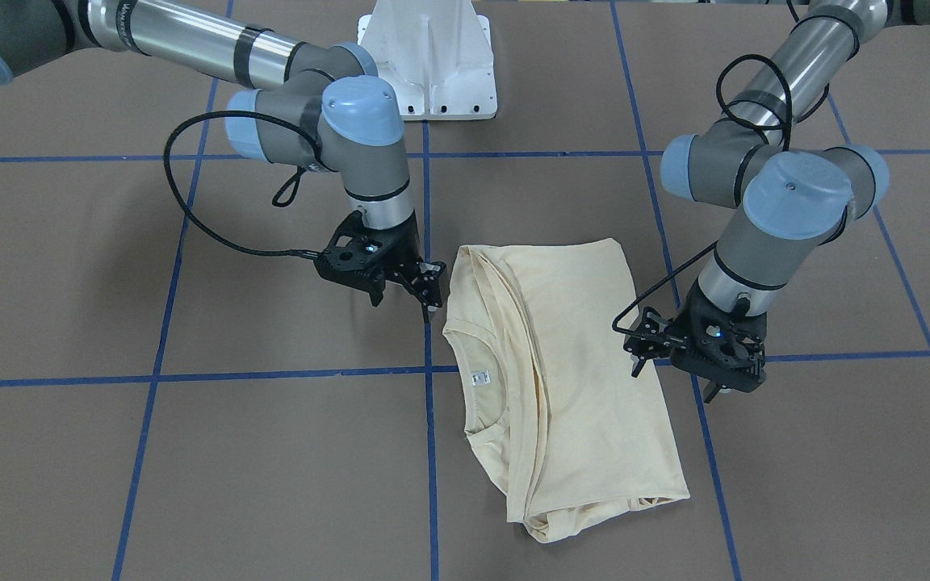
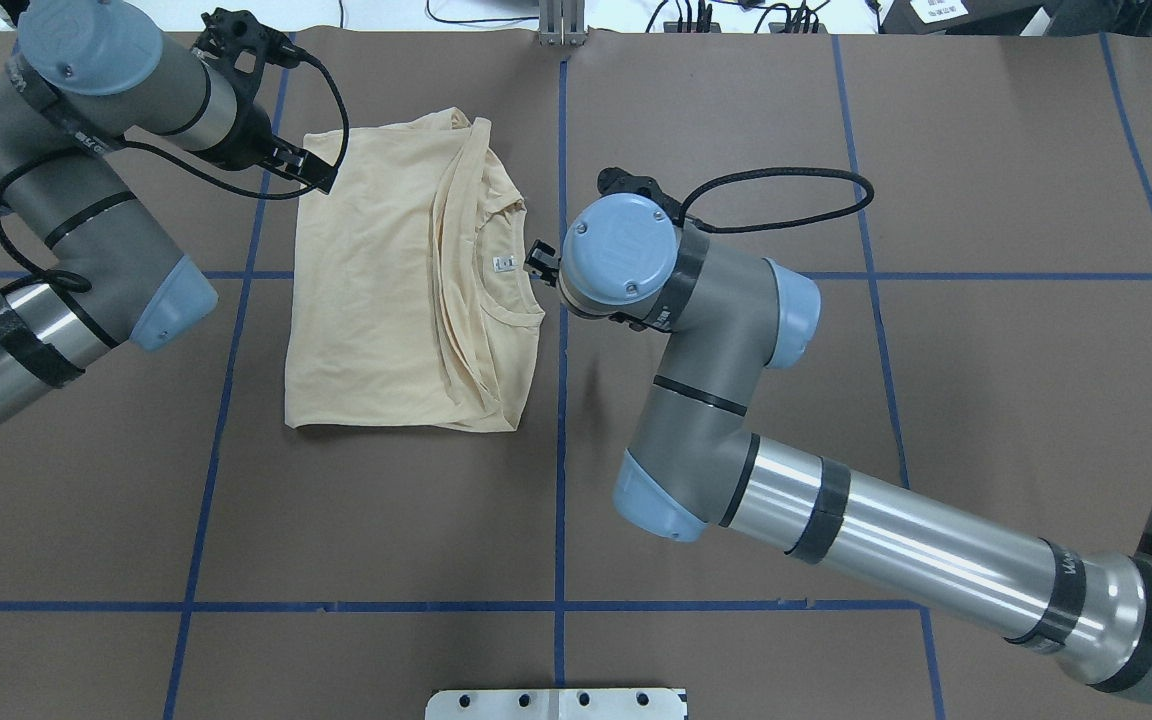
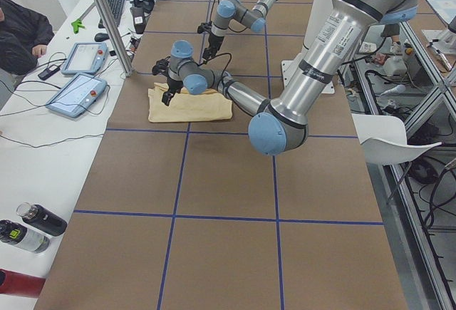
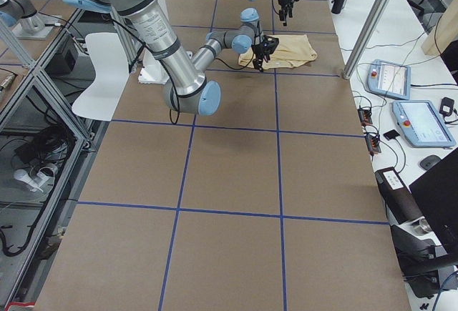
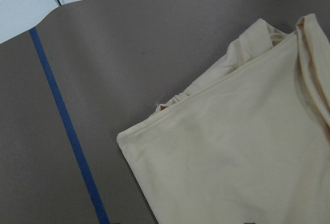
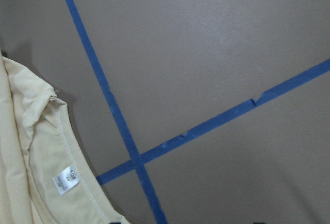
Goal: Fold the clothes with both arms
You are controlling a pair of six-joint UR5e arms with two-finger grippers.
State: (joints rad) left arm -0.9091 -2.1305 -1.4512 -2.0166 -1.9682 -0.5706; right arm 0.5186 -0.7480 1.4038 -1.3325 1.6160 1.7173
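My right gripper (image 1: 403,300), jaws apart and empty, just beside the collar of the folded cream T-shirt (image 1: 578,379), my left gripper (image 1: 673,378), jaws apart, empty, at its opposite edge, shirt flat near the far edge of the bench (image 1: 190,452).

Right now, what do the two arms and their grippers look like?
Left arm and right arm: silver tubes with black bands, grey joints, round light-blue caps. A black cable loops beside each wrist. Left gripper and right gripper: black openwork two-finger frames, each with a small blue light.
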